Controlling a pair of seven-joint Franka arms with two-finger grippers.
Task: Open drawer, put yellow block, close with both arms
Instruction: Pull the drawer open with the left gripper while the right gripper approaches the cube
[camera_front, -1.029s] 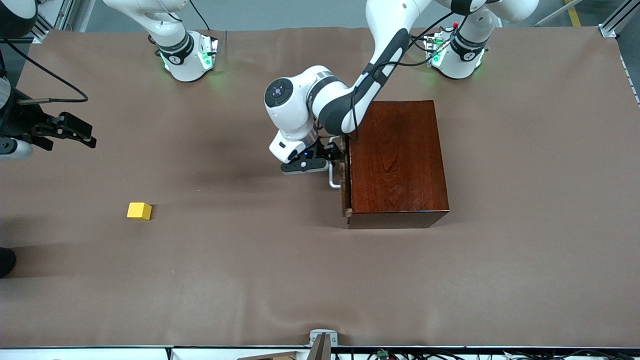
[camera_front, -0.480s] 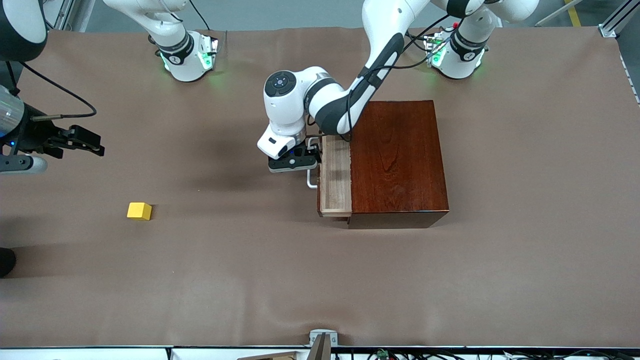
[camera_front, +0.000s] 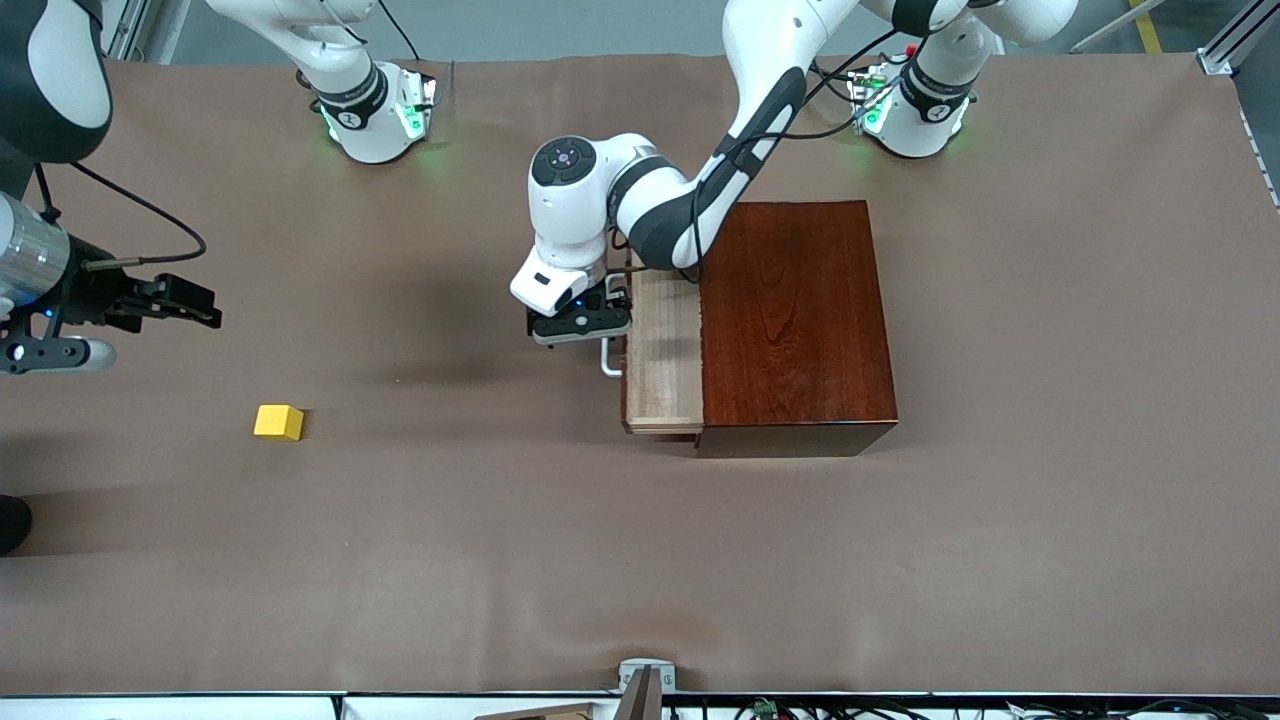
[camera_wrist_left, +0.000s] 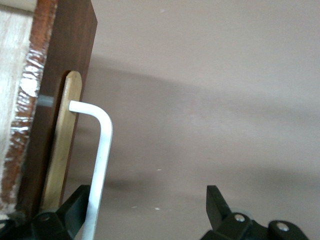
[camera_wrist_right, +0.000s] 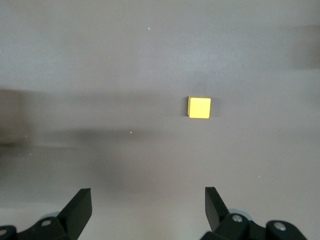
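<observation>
The yellow block (camera_front: 279, 422) lies on the worktop (camera_front: 500, 560) toward the right arm's end, well apart from the box (camera_front: 795, 320). The right gripper (camera_wrist_right: 147, 210) hovers near it with jaws spread wide and empty; in the right wrist view the block sits ahead of the jaws, a little off their centre line, so this arm is by far the nearer for the pick.

The drawer (camera_front: 665, 360) stands partly pulled out, its pale inside showing. The left gripper (camera_front: 582, 322) is at the white handle (camera_wrist_left: 100, 165): its jaws are wide open, one finger (camera_wrist_left: 75, 207) touching or just beside the bar, not clamped on it.
</observation>
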